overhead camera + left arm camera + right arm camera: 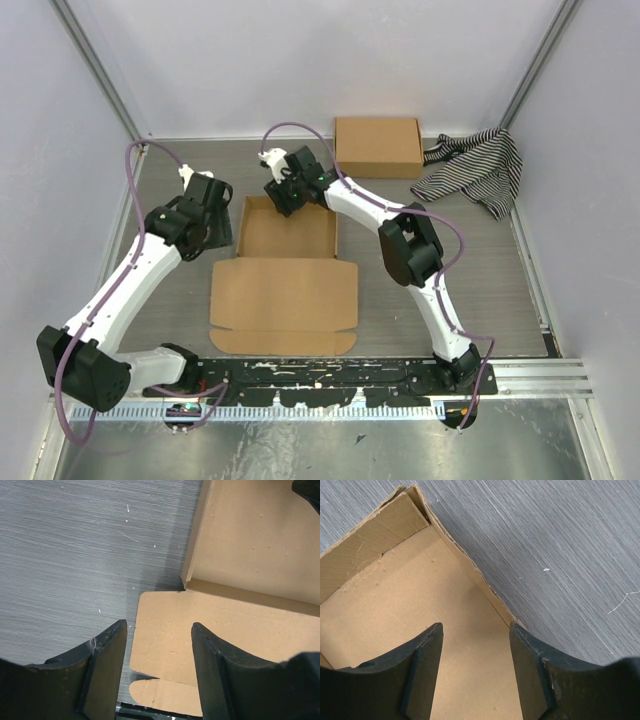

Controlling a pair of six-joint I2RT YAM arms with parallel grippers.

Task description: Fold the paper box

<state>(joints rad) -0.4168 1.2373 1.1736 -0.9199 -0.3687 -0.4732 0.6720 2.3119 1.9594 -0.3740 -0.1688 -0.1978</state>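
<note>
Paper box [285, 292] lying half-formed, lid flat.
Left gripper [157, 630] is hovering spread beside its left wall; right gripper [476, 630], also spread, over its far edge.

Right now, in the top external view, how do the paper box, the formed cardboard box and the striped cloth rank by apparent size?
1. paper box, lying open: clearly the largest.
2 or 3. formed cardboard box and striped cloth: they cover similar areas, and the cloth is crumpled and irregular, so I do not rank them.
</note>
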